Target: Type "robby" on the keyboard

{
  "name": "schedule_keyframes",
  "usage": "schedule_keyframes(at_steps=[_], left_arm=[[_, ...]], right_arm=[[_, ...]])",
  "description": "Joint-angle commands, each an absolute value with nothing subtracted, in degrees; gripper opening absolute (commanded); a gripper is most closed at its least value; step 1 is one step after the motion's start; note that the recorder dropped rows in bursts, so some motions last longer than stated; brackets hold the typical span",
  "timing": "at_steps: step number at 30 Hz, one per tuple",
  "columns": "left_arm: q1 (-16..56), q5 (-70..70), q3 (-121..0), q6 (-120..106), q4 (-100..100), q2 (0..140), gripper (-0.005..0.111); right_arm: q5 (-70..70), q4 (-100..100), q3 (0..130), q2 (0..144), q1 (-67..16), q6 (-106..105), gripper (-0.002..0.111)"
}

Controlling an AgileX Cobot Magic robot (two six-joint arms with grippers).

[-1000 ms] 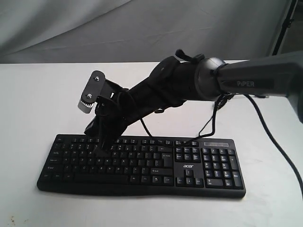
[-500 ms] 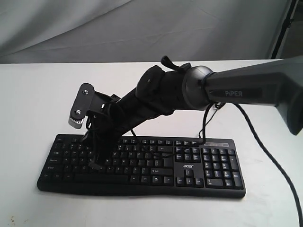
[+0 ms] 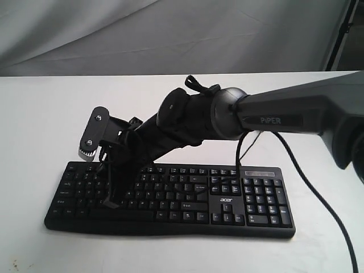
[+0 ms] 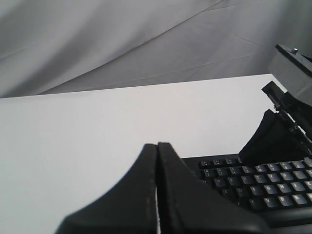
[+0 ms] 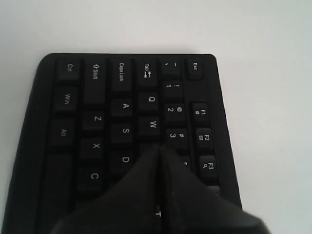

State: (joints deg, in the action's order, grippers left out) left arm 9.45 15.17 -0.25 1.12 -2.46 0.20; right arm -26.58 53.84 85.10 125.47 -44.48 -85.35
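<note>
The left half of the keyboard (image 3: pixel 227 205) is overhung by the right arm (image 3: pixel 187 119), reached in from the right, and a cable (image 3: pixel 239 156) is draped at its middle. Passage is left over the table (image 3: pixel 40 114) at far left.

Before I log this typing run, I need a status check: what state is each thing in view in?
Keyboard: lying flat on the white table, right way up.
Right gripper: shut, tip pointed down over the keyboard's left half; it is unclear whether a key is pressed.
Left gripper: shut, holding nothing, off the keyboard's end.
</note>
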Motion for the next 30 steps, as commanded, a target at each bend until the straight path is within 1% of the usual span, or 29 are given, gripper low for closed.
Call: schedule_keyframes(at_steps=[1,30], left_arm=[[9.8,14.9,0.0,1.3,-2.7,0.0,0.000],[9.8,14.9,0.0,1.3,-2.7,0.0,0.000]], right_arm=[[-25.9,53.9,85.4,125.7,-44.6,-85.1,0.000],[-24.9,54.5,85.4,127.2,-44.6,-85.0,0.000]])
